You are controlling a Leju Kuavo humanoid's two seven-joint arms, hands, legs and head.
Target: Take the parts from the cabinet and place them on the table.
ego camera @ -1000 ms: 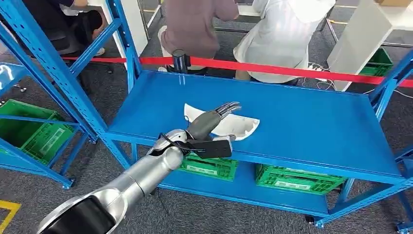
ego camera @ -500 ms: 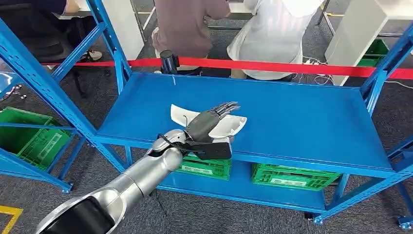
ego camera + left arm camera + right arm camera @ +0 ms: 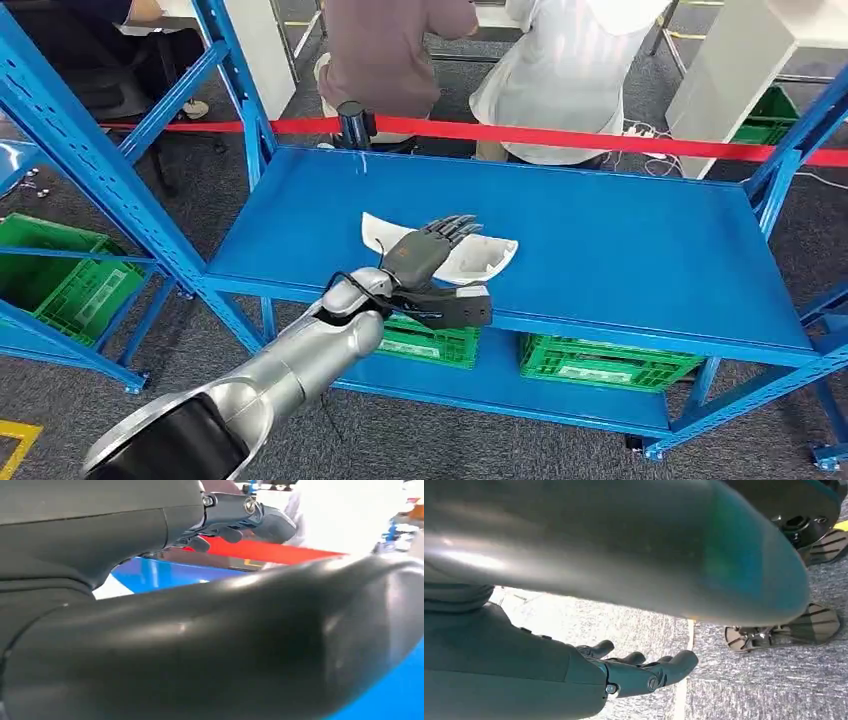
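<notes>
A white curved part [image 3: 487,258] lies near the front edge of the blue table [image 3: 620,240]. My left hand [image 3: 425,262] reaches over it from the front, fingers stretched flat across its top and thumb [image 3: 462,307] sticking out sideways past the table's front edge. Nothing shows it gripping the part. In the left wrist view the thick thumb [image 3: 225,645] is close up, the dark fingers [image 3: 245,515] extend beyond it, and a patch of the white part [image 3: 111,587] shows beside blue table. My right hand [image 3: 574,675] hangs over grey floor, fingers loosely apart and holding nothing.
Green crates [image 3: 600,365] [image 3: 430,342] stand on the shelf under the table. A blue rack [image 3: 90,140] with a green crate [image 3: 60,275] stands at left. Red barrier tape [image 3: 560,135] on a black post [image 3: 350,120] runs behind the table, with two seated people [image 3: 400,50] [image 3: 580,70] beyond.
The whole picture has shifted a little, so the camera moved. My left hand's fingers have sunk slightly closer to the white part, which stays flat on the table.
</notes>
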